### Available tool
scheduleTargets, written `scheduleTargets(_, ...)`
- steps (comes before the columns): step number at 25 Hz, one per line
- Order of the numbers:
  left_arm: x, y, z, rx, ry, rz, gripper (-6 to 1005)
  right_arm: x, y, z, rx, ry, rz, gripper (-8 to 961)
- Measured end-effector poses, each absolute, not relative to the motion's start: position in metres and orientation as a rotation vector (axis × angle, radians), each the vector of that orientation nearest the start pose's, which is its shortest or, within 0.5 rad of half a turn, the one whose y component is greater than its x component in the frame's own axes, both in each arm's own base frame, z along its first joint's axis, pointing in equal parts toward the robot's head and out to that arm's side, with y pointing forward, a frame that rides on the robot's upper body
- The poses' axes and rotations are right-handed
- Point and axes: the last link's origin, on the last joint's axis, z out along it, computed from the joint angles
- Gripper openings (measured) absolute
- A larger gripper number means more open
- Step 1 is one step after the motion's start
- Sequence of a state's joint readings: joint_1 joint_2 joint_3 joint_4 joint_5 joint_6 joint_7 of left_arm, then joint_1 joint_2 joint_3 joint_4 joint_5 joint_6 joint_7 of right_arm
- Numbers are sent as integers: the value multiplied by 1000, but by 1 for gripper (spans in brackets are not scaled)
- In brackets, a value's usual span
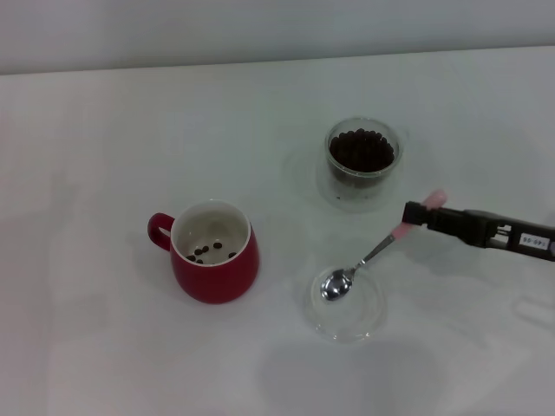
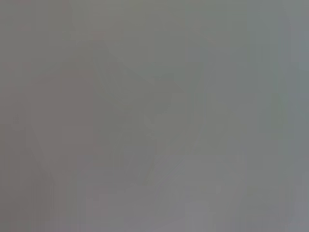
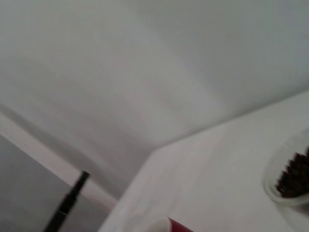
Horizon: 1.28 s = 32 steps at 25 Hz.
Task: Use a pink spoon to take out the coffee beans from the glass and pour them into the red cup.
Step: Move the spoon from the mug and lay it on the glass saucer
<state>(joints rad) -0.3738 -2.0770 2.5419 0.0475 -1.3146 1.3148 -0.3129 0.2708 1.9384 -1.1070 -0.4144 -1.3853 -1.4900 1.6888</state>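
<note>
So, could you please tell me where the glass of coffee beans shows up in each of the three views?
Head view: the glass stands upper right of centre, beyond the right gripper that holds the spoon.
Left wrist view: not in it.
Right wrist view: only part of it at the right edge.
Shared landmark: the red cup, its rim at the bottom edge.

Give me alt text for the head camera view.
The right gripper holds the pink spoon by its handle, its bowl above a shallow glass dish. Behind stands the glass of coffee beans; the red cup holds a few.
</note>
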Motion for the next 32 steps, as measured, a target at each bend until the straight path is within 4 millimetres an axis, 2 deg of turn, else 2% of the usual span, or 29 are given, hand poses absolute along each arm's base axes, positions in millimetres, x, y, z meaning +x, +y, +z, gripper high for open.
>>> scheduleTargets(15,-375,295,30,-1297,-670,-763,891,340,269,-9,-2314,1561,848,140)
scheduleTargets(32,-376,294,30,-1296,-671,-760,892,341,269,-15,-2308,1623,806,140)
